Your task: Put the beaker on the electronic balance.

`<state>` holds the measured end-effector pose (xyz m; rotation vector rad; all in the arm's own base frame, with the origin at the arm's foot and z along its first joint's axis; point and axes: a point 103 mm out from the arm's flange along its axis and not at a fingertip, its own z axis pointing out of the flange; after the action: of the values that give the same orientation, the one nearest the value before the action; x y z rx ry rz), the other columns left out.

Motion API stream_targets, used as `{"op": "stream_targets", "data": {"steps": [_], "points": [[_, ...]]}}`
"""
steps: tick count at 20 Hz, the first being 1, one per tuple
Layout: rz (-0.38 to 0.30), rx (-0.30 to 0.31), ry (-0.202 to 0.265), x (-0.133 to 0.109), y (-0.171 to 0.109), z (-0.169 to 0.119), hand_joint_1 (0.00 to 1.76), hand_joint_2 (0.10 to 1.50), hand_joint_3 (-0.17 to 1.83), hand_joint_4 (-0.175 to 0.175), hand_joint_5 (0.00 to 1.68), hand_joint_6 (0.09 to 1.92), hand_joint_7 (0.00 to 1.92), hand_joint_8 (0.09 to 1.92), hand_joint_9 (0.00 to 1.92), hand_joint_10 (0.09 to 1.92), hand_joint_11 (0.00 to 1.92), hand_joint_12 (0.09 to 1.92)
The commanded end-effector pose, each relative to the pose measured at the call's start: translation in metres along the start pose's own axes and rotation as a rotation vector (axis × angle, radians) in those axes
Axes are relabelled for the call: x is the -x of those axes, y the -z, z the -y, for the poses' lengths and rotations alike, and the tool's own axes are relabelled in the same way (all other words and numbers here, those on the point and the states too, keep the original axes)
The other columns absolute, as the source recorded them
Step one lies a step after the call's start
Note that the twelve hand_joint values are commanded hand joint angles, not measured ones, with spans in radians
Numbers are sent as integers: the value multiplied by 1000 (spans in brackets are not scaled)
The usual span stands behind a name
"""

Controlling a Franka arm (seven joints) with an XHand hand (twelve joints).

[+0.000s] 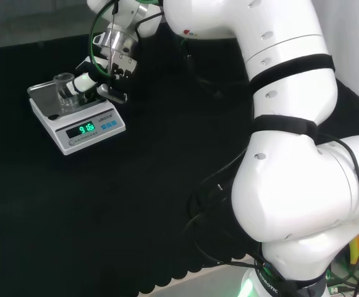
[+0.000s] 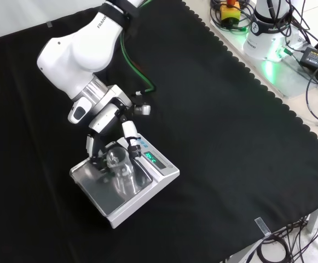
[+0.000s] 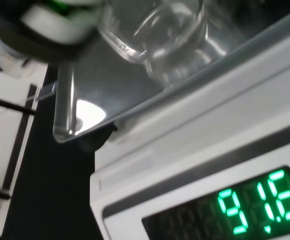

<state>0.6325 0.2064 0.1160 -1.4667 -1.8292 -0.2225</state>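
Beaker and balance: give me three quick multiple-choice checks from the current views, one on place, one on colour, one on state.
1. Where is the beaker?
A. On the bare cloth
B. On the balance's metal pan
C. Lifted high above the bench

2. What colour are the lit digits on the balance?
A. Red
B. Blue
C. Green

3. How is the hand?
A. Fingers at the beaker
B. Withdrawn across the cloth
C. Holding a flask

Answers: B, the front view shows the glass over the steel pan; C, the display glows green; A, the head view shows fingers around the glass.
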Motion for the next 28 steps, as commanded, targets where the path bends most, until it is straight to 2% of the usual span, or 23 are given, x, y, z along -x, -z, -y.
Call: {"op": "stream_targets", "data": {"steps": [1,4,8,10,13,16,20,23,28], "points": [[49,-101,29,-5,28,16,633,688,181,-94,260,317,231,760,91,895,43,1520],[63,-99,30,-7,39,23,605,691,133,-96,222,186,84,820,9,781,4,1466],[54,-81,47,-8,55,34,597,694,103,-95,216,110,33,814,0,666,0,1410],[42,-74,67,-8,66,42,596,695,97,-95,217,96,30,812,0,650,0,1398],[16,-88,122,-8,85,62,594,697,93,-95,221,88,36,813,0,643,0,1391],[8,-94,185,-13,104,92,594,698,91,-95,228,87,48,816,0,641,0,1389],[-20,-75,258,-19,126,148,594,704,87,-96,245,87,68,817,0,650,0,1392],[-52,-45,280,-23,134,186,595,710,80,-96,264,87,93,813,0,684,0,1406],[-72,6,288,-26,128,239,595,720,70,-94,295,87,133,813,0,732,0,1432]]}}
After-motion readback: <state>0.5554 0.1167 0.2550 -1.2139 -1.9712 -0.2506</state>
